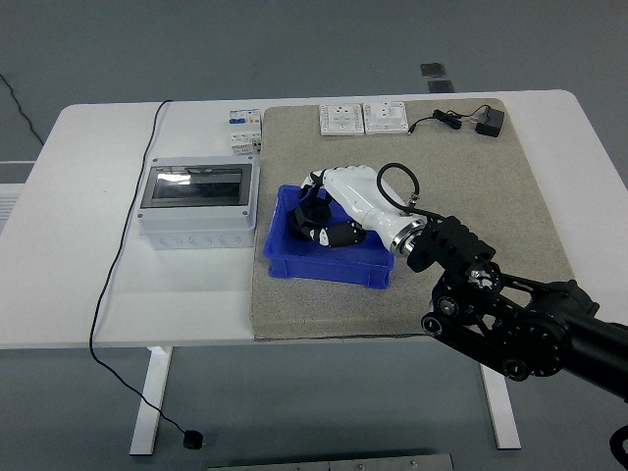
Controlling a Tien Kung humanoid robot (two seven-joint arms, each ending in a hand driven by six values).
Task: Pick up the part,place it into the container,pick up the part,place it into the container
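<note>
White table [78, 294]: one blue container [294, 263], right hand [329, 211] clutching one black part [316, 218].

The right hand [329, 211] hangs over the blue container [378, 270], fingers curled down into it.

Bright, even overhead light; soft faint shadows; sharp focus; glare on the grey enclosure's window; no blur.
</note>
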